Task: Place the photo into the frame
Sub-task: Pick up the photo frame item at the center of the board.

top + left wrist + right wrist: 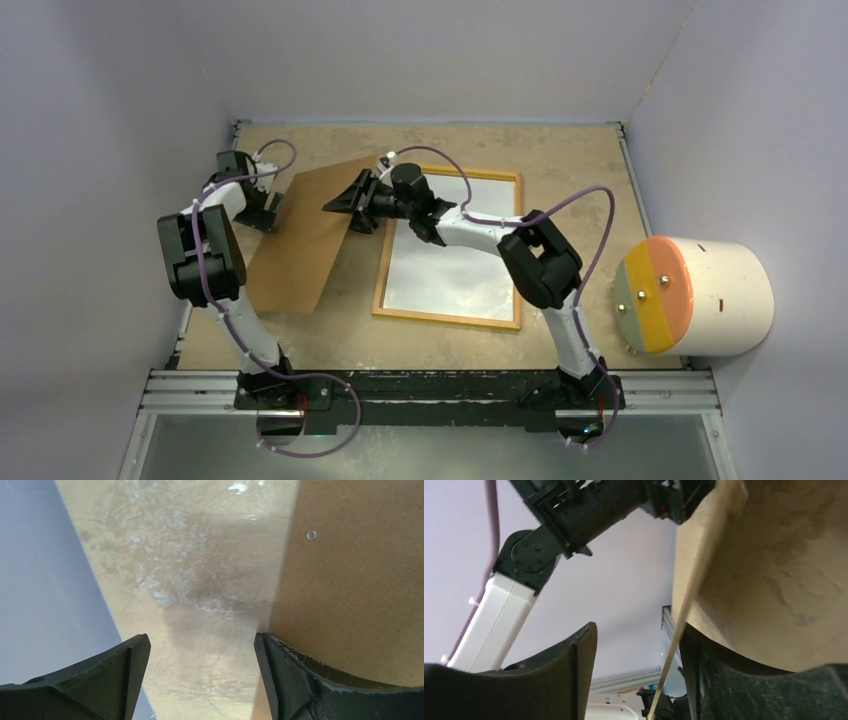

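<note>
The frame lies flat at mid-table, its border orange-yellow. A pale white-grey surface fills it; I cannot tell whether this is the photo. The brown backing board lies slanted to the frame's left. My right gripper is open at the board's right edge. In the right wrist view the thin board edge runs between the jaws, close to one finger. My left gripper is open at the board's left edge. In the left wrist view one fingertip sits at the board.
A white cylinder with a grey, yellow and orange end lies at the right, off the table edge. Grey walls close in the left, back and right sides. A metal rail runs along the front by the arm bases.
</note>
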You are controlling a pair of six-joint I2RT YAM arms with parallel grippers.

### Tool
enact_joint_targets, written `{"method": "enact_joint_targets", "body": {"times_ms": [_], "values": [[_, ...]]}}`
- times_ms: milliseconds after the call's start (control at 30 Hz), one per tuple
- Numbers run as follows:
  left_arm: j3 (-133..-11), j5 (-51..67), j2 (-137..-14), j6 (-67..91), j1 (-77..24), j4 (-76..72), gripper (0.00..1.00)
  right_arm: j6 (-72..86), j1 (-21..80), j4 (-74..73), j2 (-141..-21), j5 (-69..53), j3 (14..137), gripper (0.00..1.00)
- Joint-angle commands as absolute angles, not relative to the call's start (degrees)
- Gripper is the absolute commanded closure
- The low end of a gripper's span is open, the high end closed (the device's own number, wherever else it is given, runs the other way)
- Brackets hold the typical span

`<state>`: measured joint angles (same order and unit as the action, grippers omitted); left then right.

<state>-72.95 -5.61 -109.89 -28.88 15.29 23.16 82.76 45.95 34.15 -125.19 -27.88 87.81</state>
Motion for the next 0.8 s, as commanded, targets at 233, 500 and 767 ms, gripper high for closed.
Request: {"method": "enact_joint_targets", "body": {"times_ms": [233,500,767], "values": [[-77.3,5.5,-110.0,-24.3,13.5,33.9,0.16,70.5,45.4,8.0,-118.0,-13.3,92.5,0.75],[-83.8,18.1,-103.9,-29.5,13.5,38.4,0.14,72.3,40.4,3.2,-122.4,-14.4,101.7,1.0],[-82.9,45.7,-89.1,-55.6,13.7,49.4,0.14,80.0,36.7,3.6,-123.1,-15.9,106.3,1.0]]}}
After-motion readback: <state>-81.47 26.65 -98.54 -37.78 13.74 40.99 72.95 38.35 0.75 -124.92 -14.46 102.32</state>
